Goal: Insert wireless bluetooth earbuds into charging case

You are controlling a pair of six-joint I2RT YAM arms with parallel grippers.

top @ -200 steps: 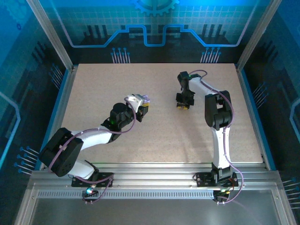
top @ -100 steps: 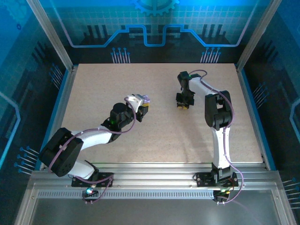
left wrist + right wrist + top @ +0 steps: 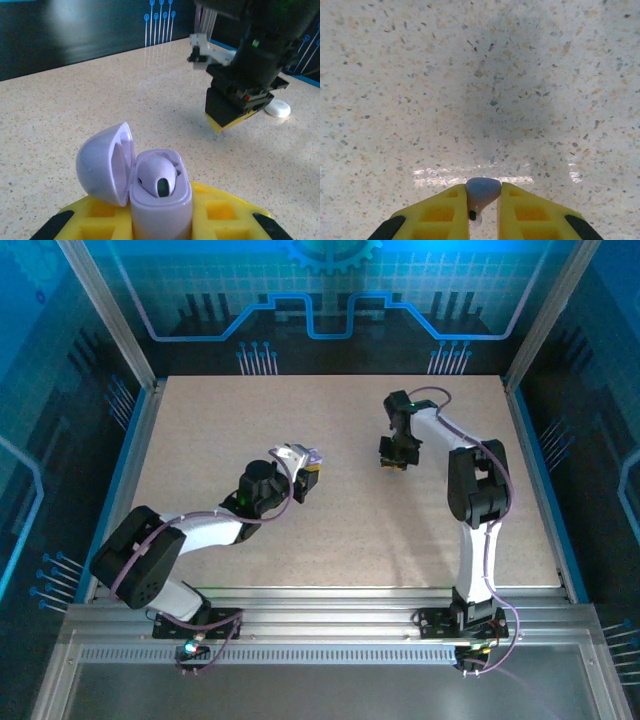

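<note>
Top external: speckled table [image 3: 200, 440], blue walls [image 3: 330, 290]; left fingers [image 3: 220, 212] clamp case [image 3: 160, 200], right fingers [image 3: 440, 212] pinch earbud [image 3: 482, 190]

lavender charging case [image 3: 160, 205], speckled beige table [image 3: 65, 105]

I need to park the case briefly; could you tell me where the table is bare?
Bare: the table's far-left corner and the near strip between left arm and right arm. Crowded: the middle, from the case to the right jaws.
</note>
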